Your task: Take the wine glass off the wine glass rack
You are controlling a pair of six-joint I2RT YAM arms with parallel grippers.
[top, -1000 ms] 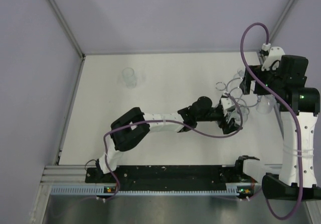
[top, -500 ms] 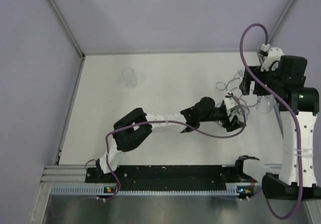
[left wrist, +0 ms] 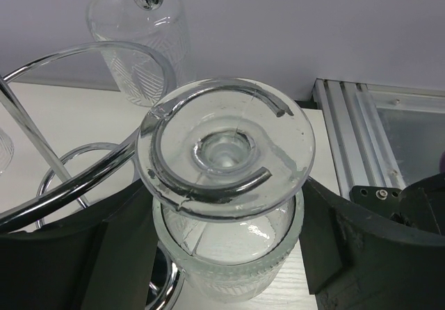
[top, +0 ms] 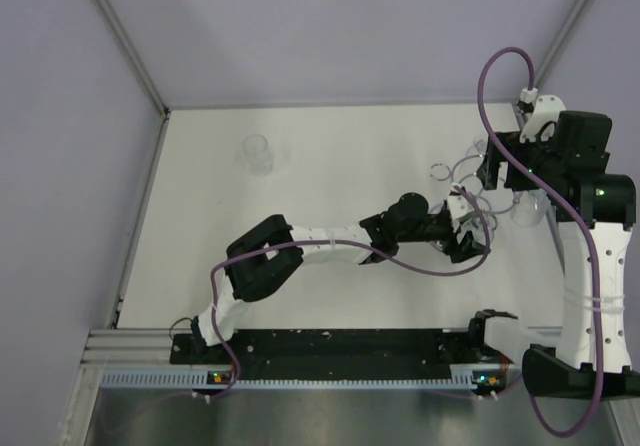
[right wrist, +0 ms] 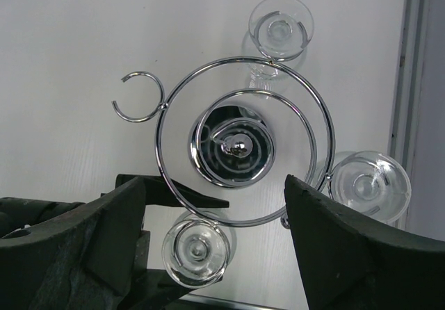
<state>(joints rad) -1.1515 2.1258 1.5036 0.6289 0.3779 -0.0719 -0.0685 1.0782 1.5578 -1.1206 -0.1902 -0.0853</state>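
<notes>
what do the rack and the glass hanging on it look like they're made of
wine glass rack: probably chrome-plated steel wire, mirror finish; the rings and ball tip reflect sharply.
wine glass: looks like clear glass, though clear plastic can't be excluded; see-through, glossy, thick rounded foot rim, ribbed bowl.

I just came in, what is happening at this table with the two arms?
The left claw sits around the bowl of a wine glass that hangs upside down in a ring of the chrome wine glass rack; the glass is not yet off. The right claw hovers open above the rack, holding nothing.
</notes>
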